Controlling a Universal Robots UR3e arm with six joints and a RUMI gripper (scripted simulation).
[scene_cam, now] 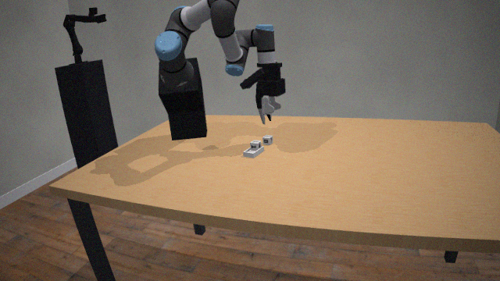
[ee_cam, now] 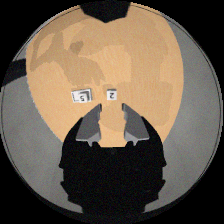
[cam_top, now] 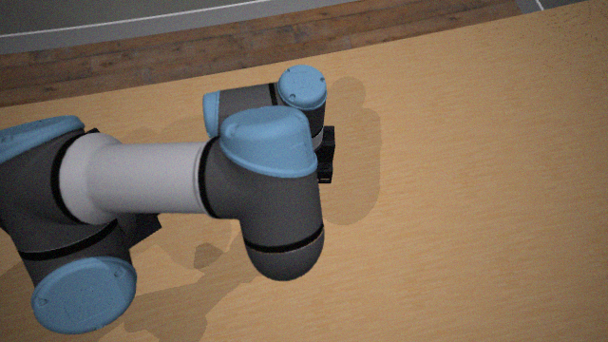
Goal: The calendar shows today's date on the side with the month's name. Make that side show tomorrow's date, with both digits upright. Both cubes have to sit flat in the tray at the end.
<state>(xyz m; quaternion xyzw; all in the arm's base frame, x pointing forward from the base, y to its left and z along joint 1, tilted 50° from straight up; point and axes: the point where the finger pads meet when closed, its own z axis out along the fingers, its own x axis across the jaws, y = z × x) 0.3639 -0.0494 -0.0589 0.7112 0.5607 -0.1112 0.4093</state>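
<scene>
A small white tray (scene_cam: 253,151) sits on the wooden table with one white cube (scene_cam: 255,144) in it. In the wrist view that cube (ee_cam: 81,96) shows a digit like 5 on top. A second cube (scene_cam: 267,140) lies loose on the table just right of the tray, and in the wrist view (ee_cam: 112,93) it shows a 2 on top. My gripper (scene_cam: 266,117) hangs well above the loose cube and points down. In the wrist view its fingers stand a narrow gap apart with only table between them. In the top view the arm hides both cubes and the tray.
The robot's black base block (scene_cam: 183,99) stands at the table's back left. A tall black stand (scene_cam: 86,109) with a camera arm is on the floor left of the table. The arm's elbow (cam_top: 266,185) fills much of the top view.
</scene>
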